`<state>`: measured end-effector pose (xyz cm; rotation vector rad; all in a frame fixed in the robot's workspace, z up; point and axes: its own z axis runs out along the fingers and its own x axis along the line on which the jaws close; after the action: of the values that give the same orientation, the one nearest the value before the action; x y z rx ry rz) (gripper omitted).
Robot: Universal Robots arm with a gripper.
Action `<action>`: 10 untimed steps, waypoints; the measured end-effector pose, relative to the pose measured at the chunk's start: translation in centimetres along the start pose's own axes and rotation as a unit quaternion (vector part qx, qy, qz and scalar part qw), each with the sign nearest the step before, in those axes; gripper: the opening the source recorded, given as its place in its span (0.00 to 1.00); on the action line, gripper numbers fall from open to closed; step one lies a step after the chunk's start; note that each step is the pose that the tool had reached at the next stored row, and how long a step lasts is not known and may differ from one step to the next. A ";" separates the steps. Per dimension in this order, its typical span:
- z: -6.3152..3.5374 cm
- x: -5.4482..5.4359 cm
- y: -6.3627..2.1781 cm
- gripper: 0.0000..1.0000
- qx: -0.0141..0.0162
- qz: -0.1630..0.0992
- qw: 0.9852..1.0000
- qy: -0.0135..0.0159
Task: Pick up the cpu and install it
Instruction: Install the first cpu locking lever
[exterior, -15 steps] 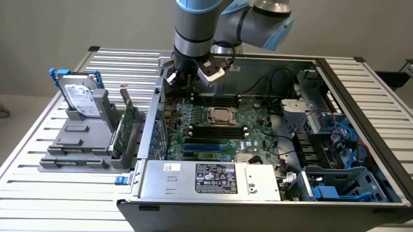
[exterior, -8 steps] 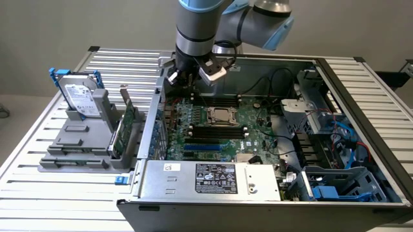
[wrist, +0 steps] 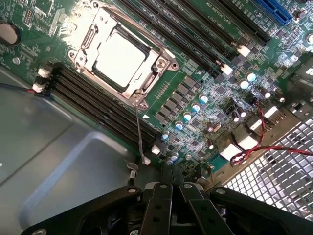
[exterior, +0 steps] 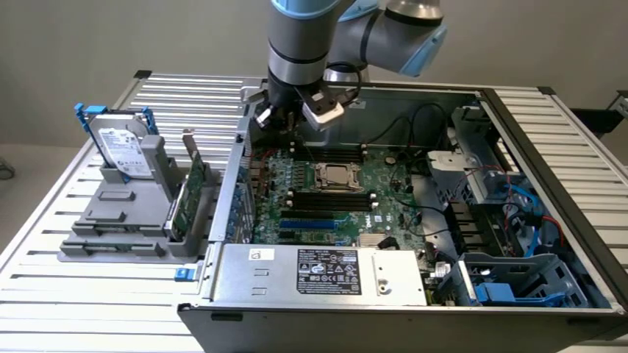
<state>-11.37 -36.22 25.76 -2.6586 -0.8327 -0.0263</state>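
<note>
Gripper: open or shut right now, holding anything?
Gripper: shut, nothing seen between its fingers; the cpu lies in the socket on the board.

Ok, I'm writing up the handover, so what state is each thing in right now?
cpu: lying flat in its socket, not held.
gripper: shut, holding nothing.
computer case: open, side cover off.
hard drive: upright in the grey holder beside the case.
green card: upright in that holder.
</note>
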 end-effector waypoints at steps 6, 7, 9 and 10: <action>0.03 0.0 0.01 0.11 -0.005 0.042 0.999 0.015; 0.04 0.0 0.03 0.11 -0.006 0.047 0.999 0.017; 0.08 0.0 0.07 0.11 -0.008 0.059 0.998 0.020; 0.13 -0.1 0.10 0.11 -0.008 0.064 0.998 0.022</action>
<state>-11.37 -36.28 25.60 -2.7108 -0.6492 -0.0607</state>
